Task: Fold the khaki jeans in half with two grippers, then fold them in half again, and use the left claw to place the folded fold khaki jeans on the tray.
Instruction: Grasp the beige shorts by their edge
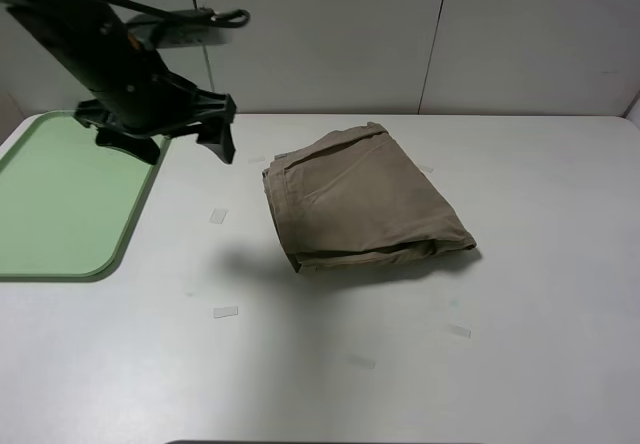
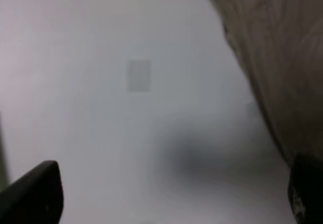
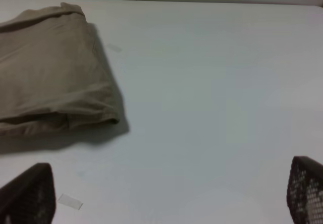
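The khaki jeans (image 1: pixel 365 199) lie folded into a compact bundle in the middle of the white table, thick fold edge toward the front. My left gripper (image 1: pixel 188 152) hovers open above the table between the tray (image 1: pixel 60 194) and the jeans, holding nothing. In the left wrist view its two dark fingertips (image 2: pixel 35 193) stand wide apart, with the jeans (image 2: pixel 272 57) along one side. The right gripper (image 3: pixel 166 193) is out of the exterior view. Its wrist view shows both fingertips (image 3: pixel 305 188) far apart and empty, with the jeans (image 3: pixel 50 67) ahead and off to one side.
The pale-green tray rests at the table's left edge with nothing on it. Small tape marks (image 1: pixel 218 215) (image 1: pixel 226 312) (image 1: pixel 459 331) sit on the tabletop around the jeans. A white panelled wall closes the back.
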`<action>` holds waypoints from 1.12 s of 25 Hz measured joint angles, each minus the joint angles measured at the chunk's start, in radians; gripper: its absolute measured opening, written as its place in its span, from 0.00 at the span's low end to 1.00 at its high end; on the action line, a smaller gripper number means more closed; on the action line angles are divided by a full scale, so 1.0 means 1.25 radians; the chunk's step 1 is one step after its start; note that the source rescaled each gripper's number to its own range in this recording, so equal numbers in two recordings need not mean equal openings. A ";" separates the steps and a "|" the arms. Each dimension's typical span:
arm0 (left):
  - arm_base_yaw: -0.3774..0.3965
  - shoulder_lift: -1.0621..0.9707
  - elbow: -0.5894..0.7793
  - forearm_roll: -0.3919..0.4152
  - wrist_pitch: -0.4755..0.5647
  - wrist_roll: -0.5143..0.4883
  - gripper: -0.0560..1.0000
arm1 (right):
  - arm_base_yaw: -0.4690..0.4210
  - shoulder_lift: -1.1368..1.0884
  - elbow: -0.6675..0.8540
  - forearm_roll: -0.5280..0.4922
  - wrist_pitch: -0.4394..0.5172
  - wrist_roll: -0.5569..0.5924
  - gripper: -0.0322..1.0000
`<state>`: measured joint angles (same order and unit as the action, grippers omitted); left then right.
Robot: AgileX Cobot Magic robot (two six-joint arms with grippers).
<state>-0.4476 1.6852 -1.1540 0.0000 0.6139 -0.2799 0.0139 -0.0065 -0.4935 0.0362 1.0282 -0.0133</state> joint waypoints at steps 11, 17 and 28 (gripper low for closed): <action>-0.124 0.190 -0.015 0.000 -0.149 -0.084 0.88 | 0.000 0.000 0.000 0.000 0.000 0.000 1.00; -0.142 0.245 -0.015 -0.006 -0.251 -0.129 0.88 | 0.000 0.000 0.000 0.000 0.000 0.000 1.00; -0.183 0.310 -0.020 -0.018 -0.378 -0.156 0.88 | 0.000 0.000 0.000 0.000 0.000 0.002 1.00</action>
<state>-0.6762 2.0730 -1.1786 -0.0229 0.1416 -0.4744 0.0139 -0.0065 -0.4935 0.0362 1.0282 -0.0104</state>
